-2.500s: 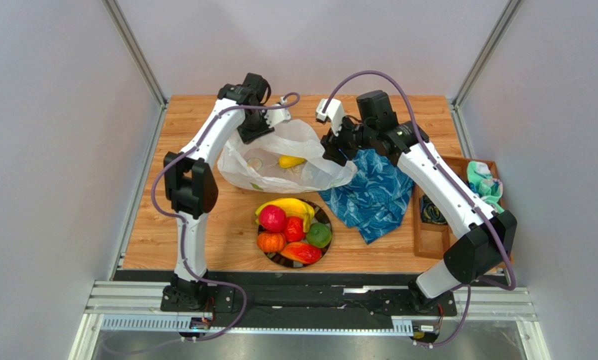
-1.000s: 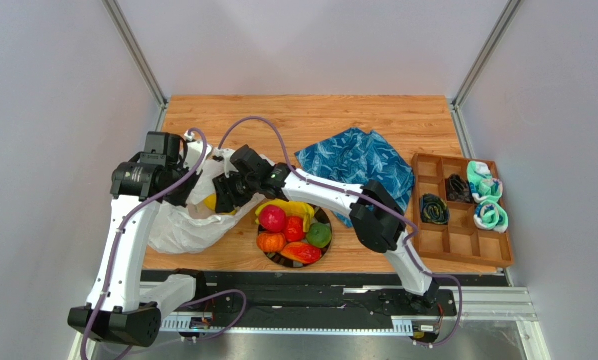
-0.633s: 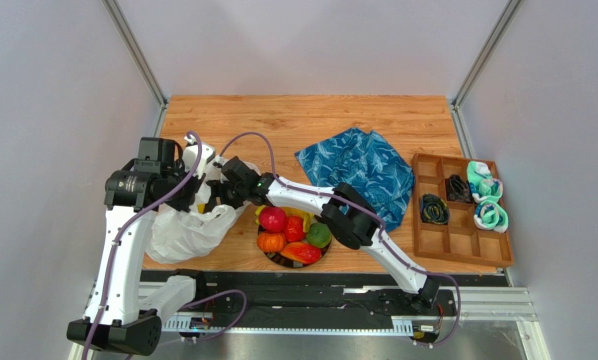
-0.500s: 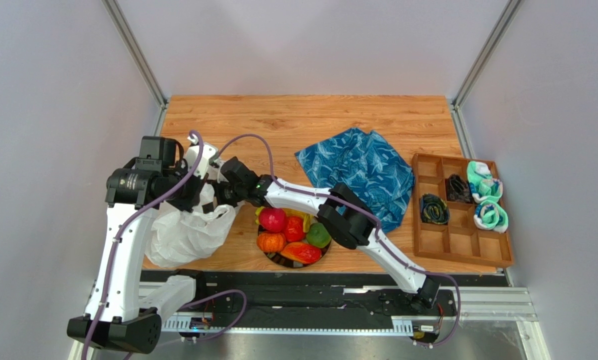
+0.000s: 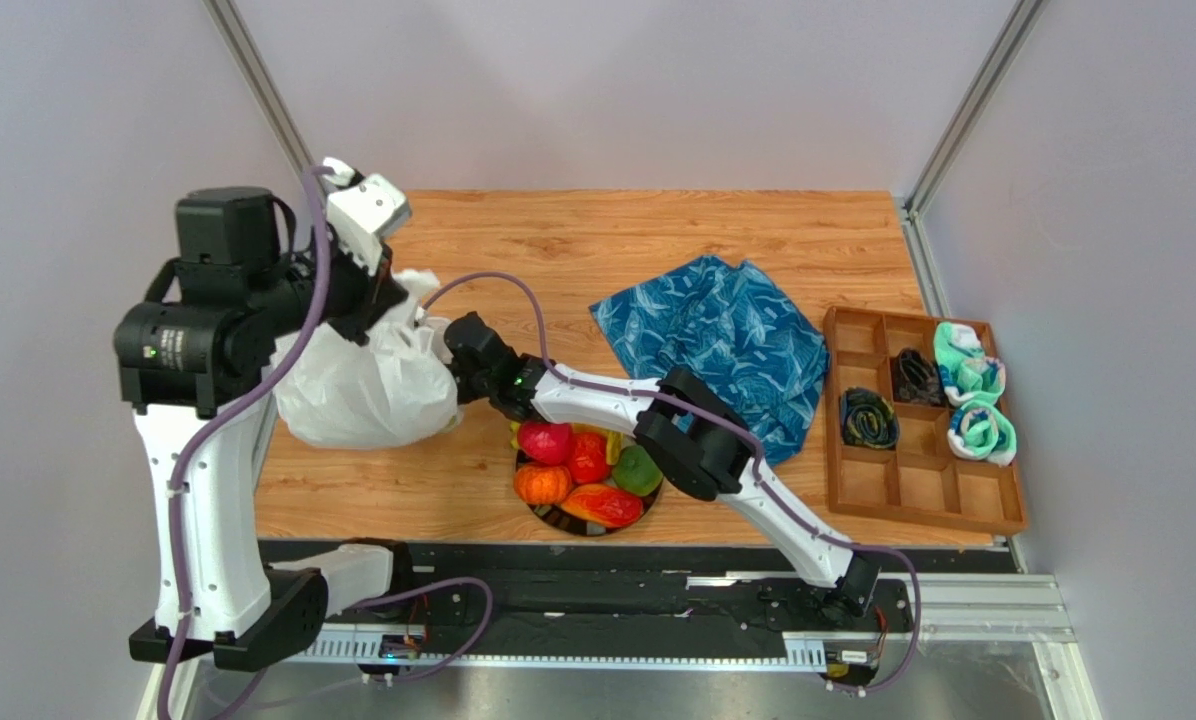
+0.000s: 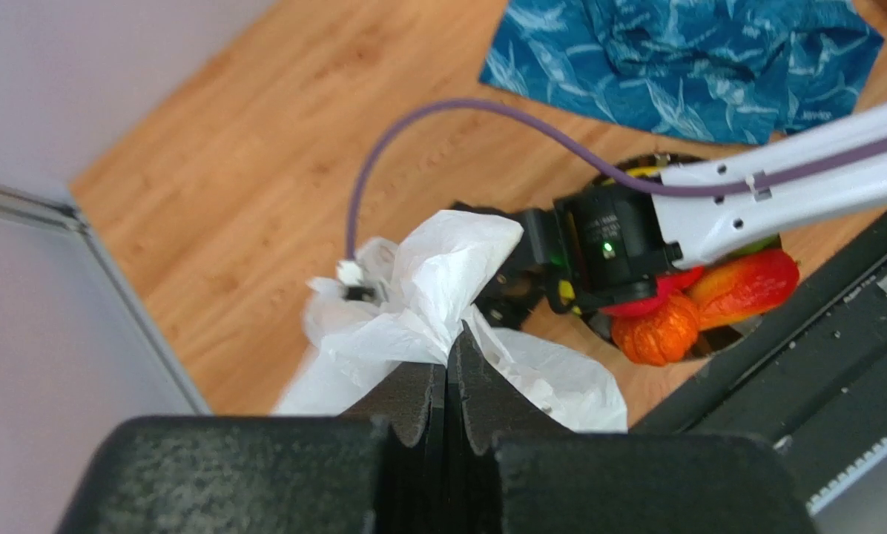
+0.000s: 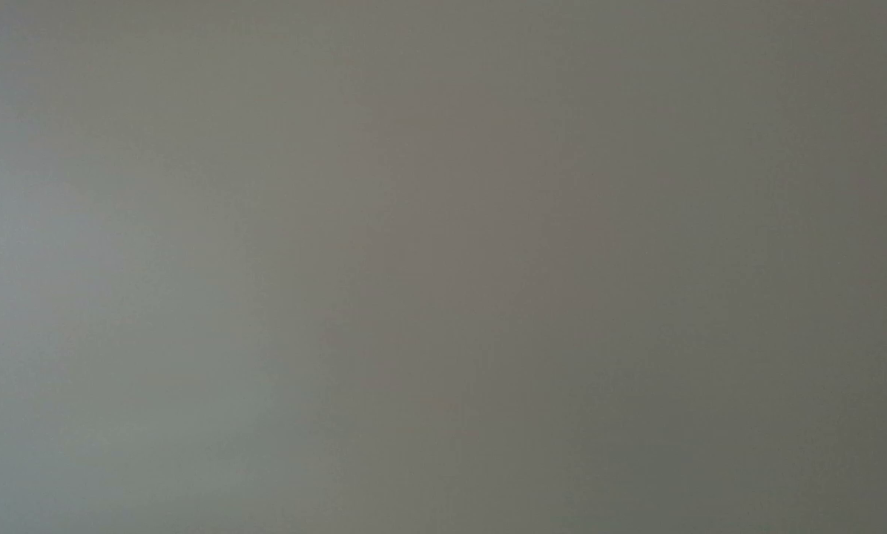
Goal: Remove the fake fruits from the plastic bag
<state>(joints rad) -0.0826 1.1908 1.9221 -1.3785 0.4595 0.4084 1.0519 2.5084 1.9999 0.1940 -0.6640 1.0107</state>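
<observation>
The plastic bag (image 5: 361, 393) hangs bunched over the table's left side. My left gripper (image 5: 386, 300) is raised above it and shut on the gathered top of the bag (image 6: 431, 284). My right gripper (image 5: 454, 348) reaches across from the right and presses into the bag's side; its fingers are hidden by the film. The right wrist view is a blank grey. Fake fruits lie on the black-rimmed plate (image 5: 556, 521): a red one (image 5: 547, 438), an orange one (image 5: 543, 483), a green one (image 5: 637, 470) and a mango shape (image 5: 601, 506). What the bag holds is hidden.
A blue patterned cloth (image 5: 717, 338) lies crumpled right of centre. A wooden compartment tray (image 5: 920, 488) with rolled socks stands at the right edge. The right arm's forearm (image 5: 604, 398) spans low over the back of the plate. Grey walls close in on both sides.
My left arm has lifted the bag up and toward the left, so it now hangs gathered. The right gripper followed it. The yellow fruit seen at the bag's mouth no longer shows.
</observation>
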